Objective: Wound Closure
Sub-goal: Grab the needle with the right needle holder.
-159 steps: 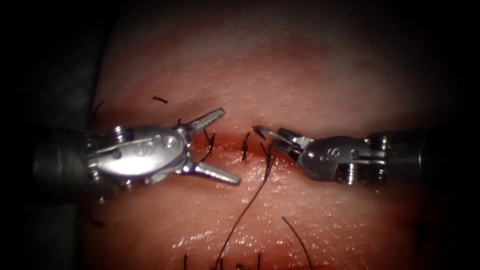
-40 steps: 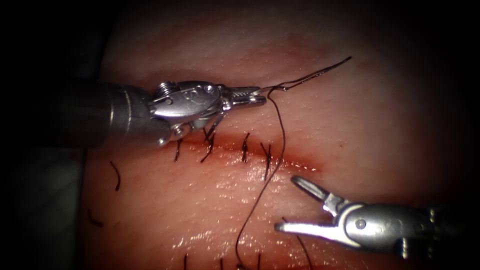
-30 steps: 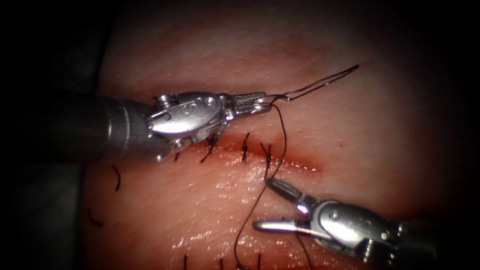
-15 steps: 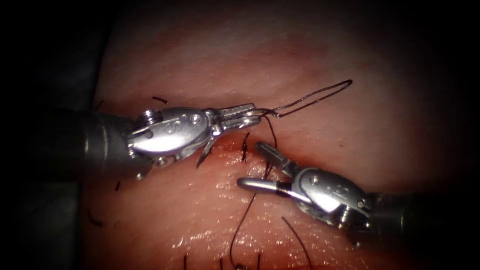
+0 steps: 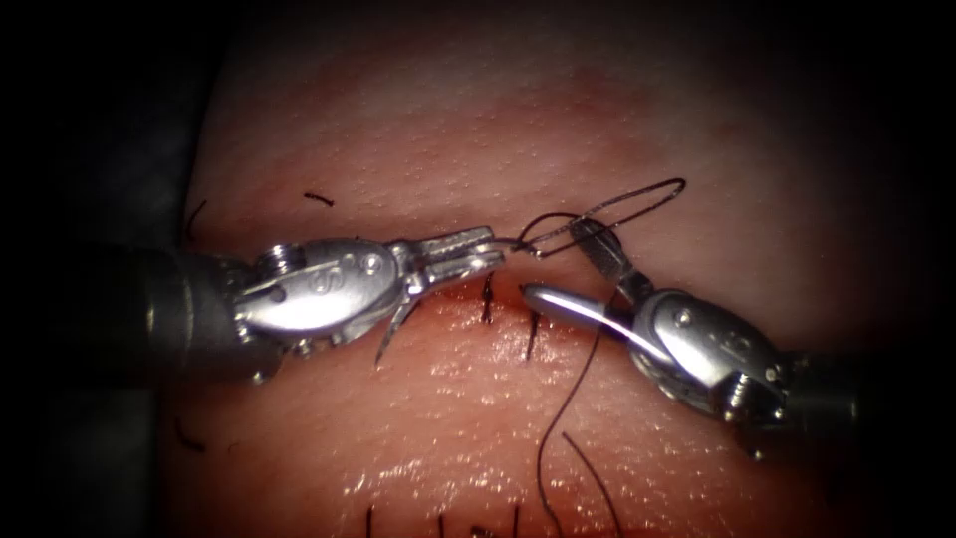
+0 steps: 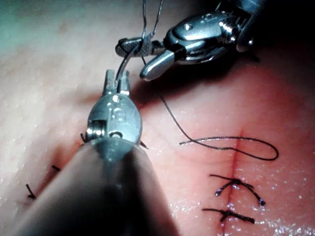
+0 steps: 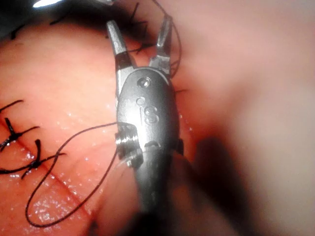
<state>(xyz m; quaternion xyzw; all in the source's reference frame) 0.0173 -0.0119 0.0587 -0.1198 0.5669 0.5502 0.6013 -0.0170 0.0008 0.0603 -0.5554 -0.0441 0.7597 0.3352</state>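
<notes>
Gripping needle (image 5: 637,199) in left tool (image 5: 493,249) jaws | right tool (image 5: 568,264) jaws spread beside it

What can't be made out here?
- Endoscope view: the left tool is shut on the needle, clear of the tissue, but edge-on, so where along its curve is unclear.
- Endoscope view: the thread's lower end fades into the dark bottom edge.
- Endoscope view: the left tool hides part of the cut. The right tool, open, holds nothing.

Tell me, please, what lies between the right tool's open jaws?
A strand of thread runs between the open jaws of the right tool, seen in the endoscope view; the jaws hold nothing.
</notes>
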